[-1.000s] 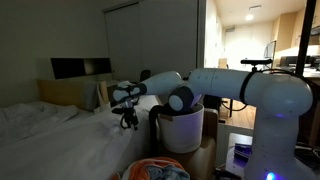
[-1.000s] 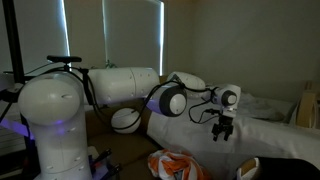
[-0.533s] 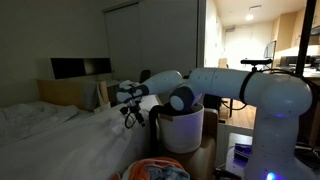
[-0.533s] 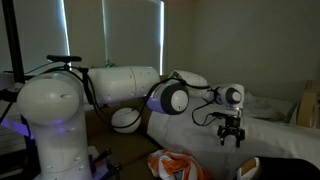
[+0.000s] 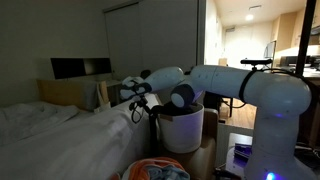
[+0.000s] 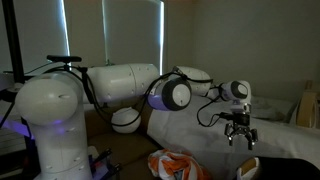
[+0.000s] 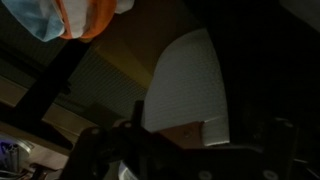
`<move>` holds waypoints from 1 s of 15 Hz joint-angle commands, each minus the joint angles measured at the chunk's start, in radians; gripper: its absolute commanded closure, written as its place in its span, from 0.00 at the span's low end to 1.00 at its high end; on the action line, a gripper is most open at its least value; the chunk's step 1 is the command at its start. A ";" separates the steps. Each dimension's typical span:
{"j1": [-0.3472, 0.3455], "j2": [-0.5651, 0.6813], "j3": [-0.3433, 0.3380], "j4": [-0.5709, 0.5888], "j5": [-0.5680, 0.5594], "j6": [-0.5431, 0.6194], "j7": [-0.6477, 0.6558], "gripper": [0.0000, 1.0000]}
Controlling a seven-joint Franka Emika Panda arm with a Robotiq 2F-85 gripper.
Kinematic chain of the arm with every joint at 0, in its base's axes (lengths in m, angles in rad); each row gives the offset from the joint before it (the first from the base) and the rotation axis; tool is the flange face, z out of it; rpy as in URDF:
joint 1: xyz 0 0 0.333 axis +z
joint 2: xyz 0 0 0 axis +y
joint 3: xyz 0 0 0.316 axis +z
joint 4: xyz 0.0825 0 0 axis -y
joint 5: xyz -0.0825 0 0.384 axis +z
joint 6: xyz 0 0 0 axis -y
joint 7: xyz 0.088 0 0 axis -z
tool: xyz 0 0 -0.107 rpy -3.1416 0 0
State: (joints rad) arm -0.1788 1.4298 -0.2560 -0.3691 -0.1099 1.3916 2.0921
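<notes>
My gripper (image 5: 137,112) hangs on the outstretched white arm over the near edge of the bed (image 5: 60,140), just beside the white laundry hamper (image 5: 183,128). Its dark fingers point downward and stand apart, with nothing between them. From the opposite side the gripper (image 6: 240,138) shows low over the bed (image 6: 275,128). The wrist view is dark: the gripper (image 7: 185,162) frames a white ribbed surface (image 7: 190,85), probably the hamper, with a small brown patch (image 7: 185,133) on it. An orange, white and blue cloth (image 7: 85,15) lies at the top left.
The orange and white cloth (image 5: 160,168) lies on the brown seat beside the bed, and in an exterior view the cloth (image 6: 175,165) lies below the arm. The robot's big white base (image 6: 55,125) stands nearby. A dark screen (image 5: 80,68) sits behind the bed, and curtained windows (image 6: 130,35) line the wall.
The gripper has travelled sideways along the bed's edge toward the hamper and risen a little. Its fingers have stayed apart and empty.
</notes>
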 commanded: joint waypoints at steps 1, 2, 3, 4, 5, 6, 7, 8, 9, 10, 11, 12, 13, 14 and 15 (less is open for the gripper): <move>0.000 -0.030 -0.016 -0.024 -0.056 -0.068 -0.050 0.00; 0.003 -0.027 -0.021 -0.024 -0.070 -0.082 -0.063 0.00; 0.008 -0.022 -0.025 -0.024 -0.084 -0.093 -0.082 0.00; 0.014 -0.019 -0.028 -0.024 -0.096 -0.102 -0.101 0.00; 0.021 -0.010 -0.028 -0.018 -0.104 -0.103 -0.120 0.00; 0.027 -0.006 -0.025 -0.014 -0.109 -0.103 -0.139 0.00; 0.040 0.001 -0.025 -0.010 -0.116 -0.097 -0.153 0.00; 0.052 0.006 -0.025 -0.007 -0.121 -0.091 -0.166 0.00; 0.066 0.013 -0.023 -0.005 -0.124 -0.085 -0.180 0.00; 0.078 0.020 -0.022 -0.006 -0.125 -0.084 -0.187 0.00; 0.088 0.027 -0.017 -0.006 -0.122 -0.084 -0.194 0.00; 0.096 0.038 -0.014 -0.007 -0.116 -0.081 -0.192 0.00; 0.103 0.048 -0.012 -0.009 -0.113 -0.088 -0.188 0.00; 0.112 0.037 -0.006 -0.036 -0.110 -0.086 -0.183 0.00; 0.113 0.046 0.001 -0.043 -0.107 -0.089 -0.177 0.00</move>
State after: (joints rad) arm -0.0704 1.4763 -0.2736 -0.3741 -0.2102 1.3056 1.9338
